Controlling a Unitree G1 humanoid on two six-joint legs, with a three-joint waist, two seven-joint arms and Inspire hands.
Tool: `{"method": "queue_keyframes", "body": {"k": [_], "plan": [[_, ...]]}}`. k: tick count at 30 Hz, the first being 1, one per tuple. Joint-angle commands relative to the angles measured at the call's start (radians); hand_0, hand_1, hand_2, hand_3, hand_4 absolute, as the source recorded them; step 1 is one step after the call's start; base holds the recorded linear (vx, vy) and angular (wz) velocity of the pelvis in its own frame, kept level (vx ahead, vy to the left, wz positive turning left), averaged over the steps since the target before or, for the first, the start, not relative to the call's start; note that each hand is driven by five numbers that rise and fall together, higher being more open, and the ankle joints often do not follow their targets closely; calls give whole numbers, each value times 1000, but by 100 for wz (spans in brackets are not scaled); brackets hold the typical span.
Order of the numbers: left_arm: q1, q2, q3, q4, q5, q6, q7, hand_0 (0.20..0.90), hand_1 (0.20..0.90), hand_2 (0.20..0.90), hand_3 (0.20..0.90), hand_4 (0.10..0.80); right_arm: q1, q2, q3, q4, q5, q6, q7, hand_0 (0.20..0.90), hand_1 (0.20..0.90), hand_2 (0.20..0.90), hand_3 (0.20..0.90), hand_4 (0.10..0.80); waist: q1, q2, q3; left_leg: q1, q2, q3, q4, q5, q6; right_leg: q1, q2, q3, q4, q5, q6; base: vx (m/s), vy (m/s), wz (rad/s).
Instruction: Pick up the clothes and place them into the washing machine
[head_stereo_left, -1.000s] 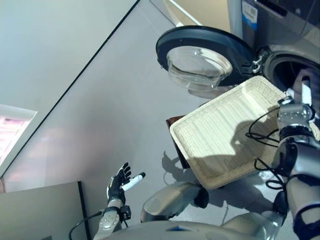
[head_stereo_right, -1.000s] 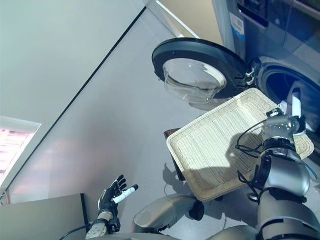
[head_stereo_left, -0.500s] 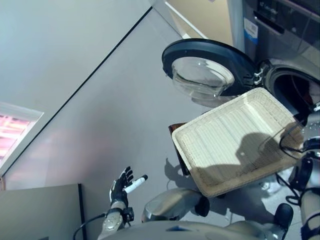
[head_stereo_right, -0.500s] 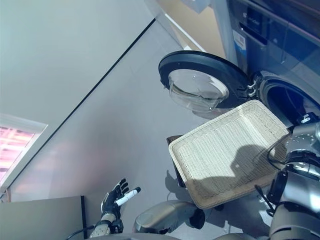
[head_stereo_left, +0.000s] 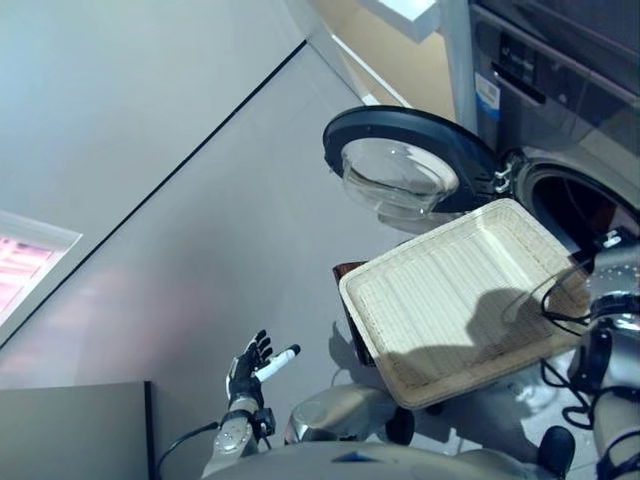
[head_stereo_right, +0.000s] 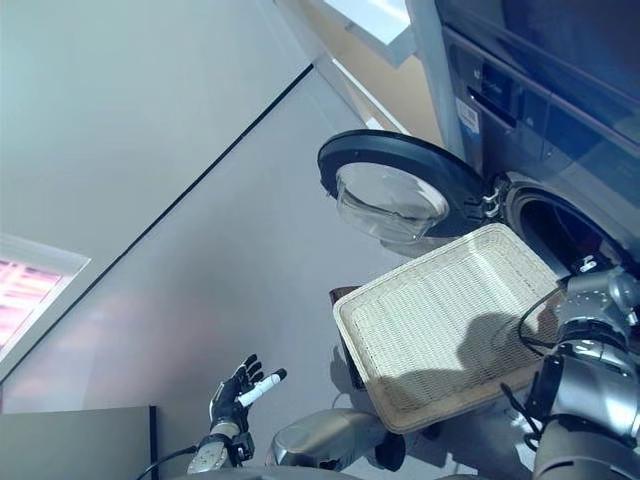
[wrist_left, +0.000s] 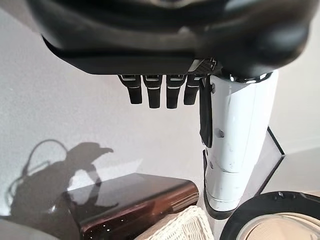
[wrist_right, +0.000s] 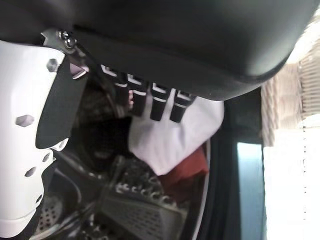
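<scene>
Right wrist view: right hand (wrist_right: 145, 95) open at the washing machine (head_stereo_left: 560, 120) drum over white and red clothes (wrist_right: 175, 135); basket (head_stereo_left: 450, 290) empty. Left hand (head_stereo_left: 250, 365) open, idle. Next, likely withdraw.

Bright, even daylight washes the grey floor (head_stereo_left: 200, 230), with a pinkish glow at the left edge. A soft arm-shaped shadow falls across the wicker basket (head_stereo_left: 420, 290). Glare streaks the glass door (head_stereo_left: 400, 170). The drum interior (wrist_right: 115, 200) sits dim and murky, close parts blurred.
</scene>
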Motion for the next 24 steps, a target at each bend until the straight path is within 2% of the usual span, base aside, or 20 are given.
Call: {"method": "queue_keyframes", "body": {"k": [1,5,7,9,10,13,16,20,21,24], "plan": [[79,164,98,170,-10,-32,36,900,900,900,900,800,-19,-94,145,-191,-52,-217,42,900,900,900,900,800,-80,-366,-297,49,141,-13,-24,-15,-280,-58,51,-25,-4,49,-77,-11,-5,-9],[69,163,101,192,10,-21,32,900,900,900,900,800,49,107,162,-102,-17,-194,80,900,900,900,900,800,-54,-377,-294,48,140,-36,-29,-12,-275,-44,56,-49,0,44,-79,-14,-15,4],[68,166,104,193,18,-18,30,900,900,900,900,800,58,141,170,-63,-13,-186,89,900,900,900,900,800,-46,-384,-296,47,139,-46,-29,-12,-274,-40,57,-58,0,42,-80,-1,-6,2],[62,170,108,188,35,-17,28,900,900,900,900,800,85,232,197,10,-16,-165,107,900,900,900,900,800,-19,-393,-295,41,136,-69,-29,-10,-270,-34,58,-79,7,35,-83,-13,-2,12],[63,171,109,187,36,-16,28,900,900,900,900,800,85,234,197,10,-16,-166,107,900,900,900,900,800,-22,-394,-296,41,135,-71,-29,-10,-270,-34,58,-81,8,34,-83,-33,-9,14],[56,181,111,176,66,-15,32,900,900,900,900,800,107,351,237,61,-21,-147,123,900,900,900,900,800,12,-402,-281,28,132,-103,-24,-8,-264,-31,57,-109,21,24,-87,-29,-5,21],[51,190,112,164,68,-17,35,900,900,900,900,800,96,388,244,72,-5,-152,125,900,900,900,900,800,27,-400,-263,14,131,-116,-14,-9,-261,-42,54,-121,39,16,-89,-94,3,11],[-6,218,80,99,36,-39,52,900,900,900,900,800,1,426,285,39,13,-173,103,900,900,900,900,800,56,-345,-96,-108,120,-144,78,-4,-250,-183,40,-115,166,-3,-111,-424,-2,11],[-9,217,80,99,35,-38,52,900,900,900,900,800,-2,425,285,40,13,-172,102,900,900,900,900,800,56,-344,-94,-113,120,-144,84,-6,-250,-190,39,-114,175,-6,-111,-199,20,16],[-36,218,50,85,20,-48,52,900,900,900,900,800,-49,403,280,53,16,-177,82,900,900,900,900,800,59,-312,-24,-185,114,-154,138,1,-248,-253,26,-120,238,-13,-118,-190,19,8]]}}
